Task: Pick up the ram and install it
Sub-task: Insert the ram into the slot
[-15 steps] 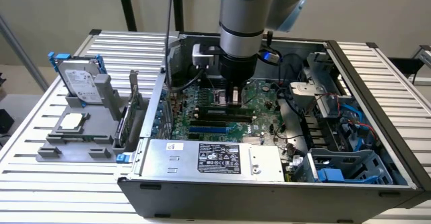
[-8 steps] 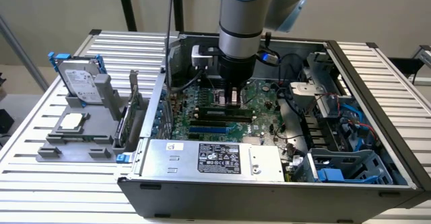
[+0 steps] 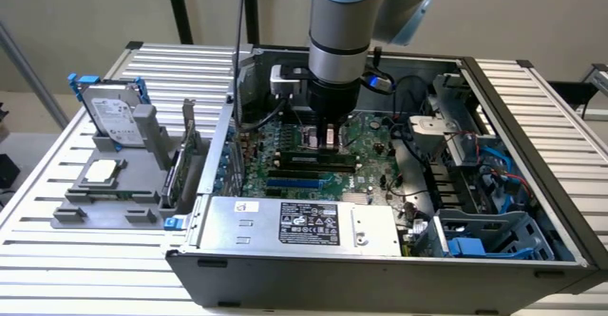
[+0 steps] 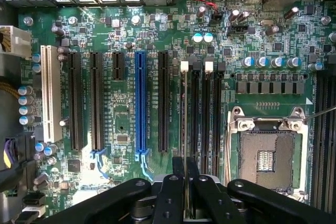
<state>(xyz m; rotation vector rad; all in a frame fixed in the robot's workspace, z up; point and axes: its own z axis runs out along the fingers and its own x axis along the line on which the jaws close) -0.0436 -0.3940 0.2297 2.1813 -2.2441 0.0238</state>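
The open computer case [image 3: 380, 259] sat on the slatted counter [image 3: 57, 259], the arm [image 3: 347, 17] reaching down inside. Over the motherboard [image 4: 126, 124], the pincer [image 4: 184, 192] was clamped on the ram [image 4: 183, 129], held edge-on above the memory slots [image 4: 206, 114].

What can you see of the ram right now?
The ram shows edge-on as a thin greenish strip, gripped between the black fingers of the claw. It stands on edge, lined up along the row of long black slots beside the processor socket, its far end near a white latch. Its chips are hidden at this angle, and whether it is seated cannot be told.
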